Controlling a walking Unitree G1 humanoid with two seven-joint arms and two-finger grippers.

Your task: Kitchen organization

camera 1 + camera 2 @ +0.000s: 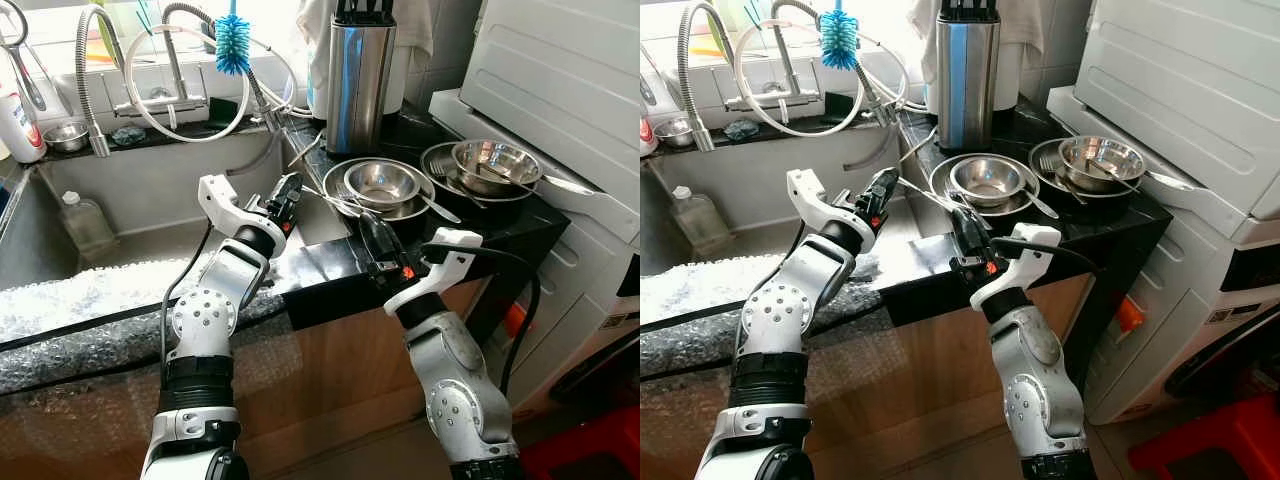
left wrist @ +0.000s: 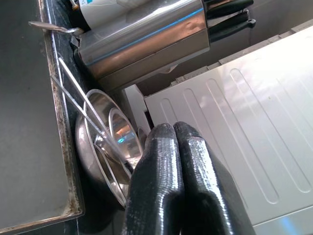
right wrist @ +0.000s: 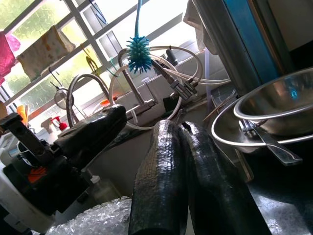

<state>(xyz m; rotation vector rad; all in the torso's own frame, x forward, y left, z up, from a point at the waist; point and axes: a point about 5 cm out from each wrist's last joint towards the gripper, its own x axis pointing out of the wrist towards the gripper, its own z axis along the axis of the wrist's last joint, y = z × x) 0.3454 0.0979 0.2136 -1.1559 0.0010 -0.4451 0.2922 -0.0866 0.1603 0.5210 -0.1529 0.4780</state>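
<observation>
Now | right gripper point(image 1: 378, 236) closed on thin metal chopsticks, just before the nested steel bowls point(image 1: 380, 186) | left gripper point(image 1: 287, 197) also closed, empty, beside the bowls toward the sink point(image 1: 130, 215) | risk: closed fingers may push bowls and spoon point(image 1: 438, 208) off the counter point(image 1: 520, 225).

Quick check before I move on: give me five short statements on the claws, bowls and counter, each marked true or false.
1. Both claws, the left claw and the right claw, are shut and hold nothing. False: the right claw holds thin metal chopsticks.
2. The knife block lies on its side. False: it stands upright.
3. Two sets of steel bowls sit on the black counter. True.
4. The blue brush lies in the sink. False: it hangs above the tap.
5. The right claw grips a bowl. False: it grips thin metal chopsticks.
</observation>
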